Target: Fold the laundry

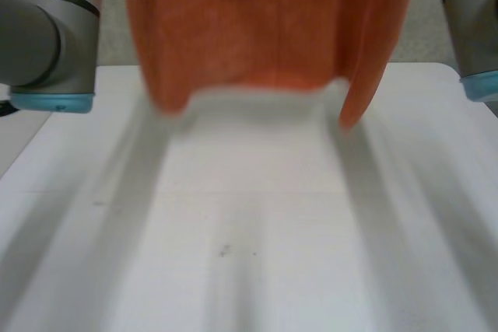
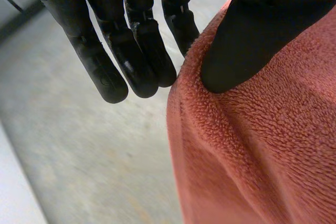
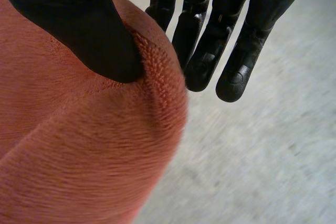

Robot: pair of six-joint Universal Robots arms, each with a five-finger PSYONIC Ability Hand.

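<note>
An orange terry towel (image 1: 264, 21) hangs spread out in the air between my two arms. Its lower edge and two drooping corners end just above the far part of the white table (image 1: 249, 231). In the left wrist view my left hand (image 2: 247, 40) pinches the towel (image 2: 252, 156) at its edge: the thumb presses on the cloth and the straight fingers (image 2: 131, 51) stand beside it. In the right wrist view my right hand (image 3: 73, 24) holds the towel (image 3: 79, 156) the same way, thumb on the cloth and fingers (image 3: 210, 51) straight beside its edge.
My left arm (image 1: 47, 36) and right arm (image 1: 475, 21) stand raised at either side of the towel. Below it lies bare tabletop with a few small dark specks (image 1: 224, 251). Grey floor (image 2: 79, 156) lies beyond the hands.
</note>
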